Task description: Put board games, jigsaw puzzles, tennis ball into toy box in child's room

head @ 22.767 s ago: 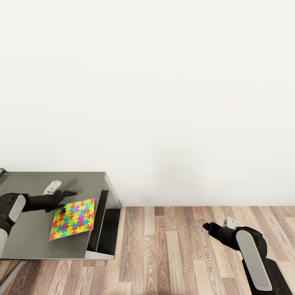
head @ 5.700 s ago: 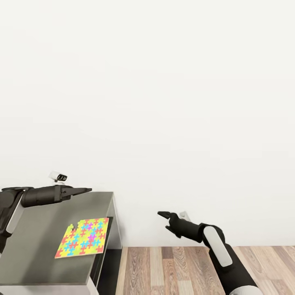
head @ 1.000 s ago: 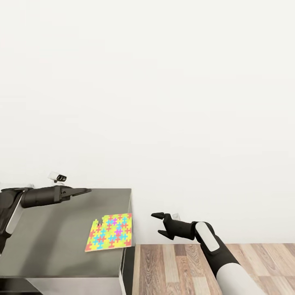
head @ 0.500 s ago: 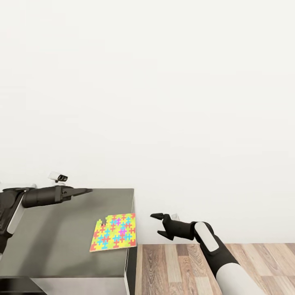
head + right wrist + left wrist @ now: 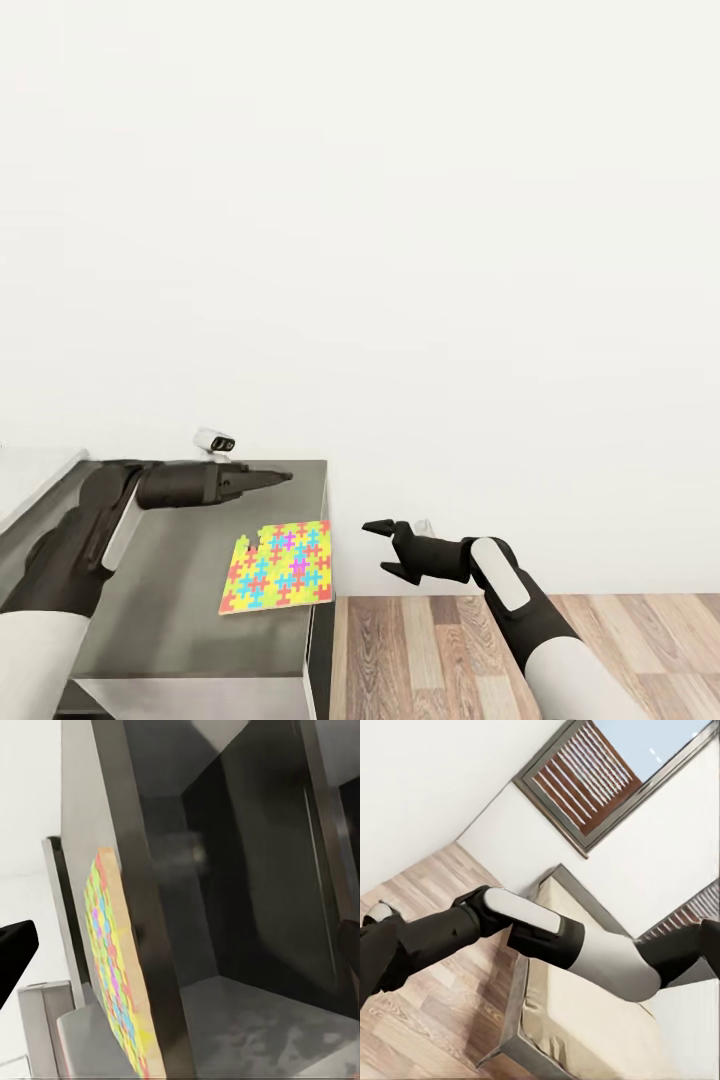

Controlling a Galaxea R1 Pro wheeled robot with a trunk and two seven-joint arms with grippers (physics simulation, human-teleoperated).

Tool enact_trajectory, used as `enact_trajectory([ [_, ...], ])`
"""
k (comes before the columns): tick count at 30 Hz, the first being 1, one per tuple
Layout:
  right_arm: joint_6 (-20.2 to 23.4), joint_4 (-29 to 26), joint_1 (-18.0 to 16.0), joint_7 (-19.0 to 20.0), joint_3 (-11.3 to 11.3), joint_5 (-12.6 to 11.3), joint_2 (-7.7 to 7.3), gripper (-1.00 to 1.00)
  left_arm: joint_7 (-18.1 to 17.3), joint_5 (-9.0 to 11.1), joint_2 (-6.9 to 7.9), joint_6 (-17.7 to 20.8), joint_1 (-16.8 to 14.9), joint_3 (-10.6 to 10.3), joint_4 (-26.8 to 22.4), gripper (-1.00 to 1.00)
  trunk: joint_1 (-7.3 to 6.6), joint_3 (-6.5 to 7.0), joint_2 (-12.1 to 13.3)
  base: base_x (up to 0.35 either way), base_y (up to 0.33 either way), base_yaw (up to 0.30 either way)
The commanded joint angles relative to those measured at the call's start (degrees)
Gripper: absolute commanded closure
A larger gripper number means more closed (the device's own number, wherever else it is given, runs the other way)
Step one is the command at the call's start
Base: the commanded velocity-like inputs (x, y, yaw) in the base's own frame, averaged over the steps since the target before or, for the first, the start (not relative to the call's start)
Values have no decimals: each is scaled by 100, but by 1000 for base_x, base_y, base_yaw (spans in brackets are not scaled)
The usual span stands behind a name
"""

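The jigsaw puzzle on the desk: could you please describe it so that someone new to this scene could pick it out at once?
Against the plain white wall stands a dark-grey desk with a flat top. At its right-hand edge, beside the wood-plank floor, lies the thin flat square jigsaw puzzle. Its bright yellow, pink, blue and green interlocking pieces make it the one colourful thing on that plain surface.

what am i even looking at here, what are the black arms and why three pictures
It is a simulated two-armed robot. The head view looks down from its head: the left gripper hovers open above a dark grey desk, and the right gripper hangs open beside the desk's end, over the wood floor. Neither holds anything. A multicoloured jigsaw puzzle lies flat at the desk's edge. The other two pictures come from cameras at the wrists. The right wrist view sees the puzzle edge-on; the left one sees the robot's other arm and a bed.
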Motion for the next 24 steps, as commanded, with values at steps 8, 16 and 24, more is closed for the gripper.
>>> enact_trajectory([
  [8, 124, 10, -16, 42, 0, 71, 2, -100, -21, -88, -218, 61, -3, -164, -14, -100, 0, -6, -3, -29, 71, 0],
  [16, 132, 10, -21, 42, 2, 72, 12, -100, -21, -94, -223, 58, -3, -155, -30, -100, 0, -6, -3, -34, 80, 0],
  [24, 133, 10, -21, 49, 2, 72, 13, -100, -21, -95, -216, 58, -3, -147, -33, -100, 0, -6, -3, -29, 115, 0],
])
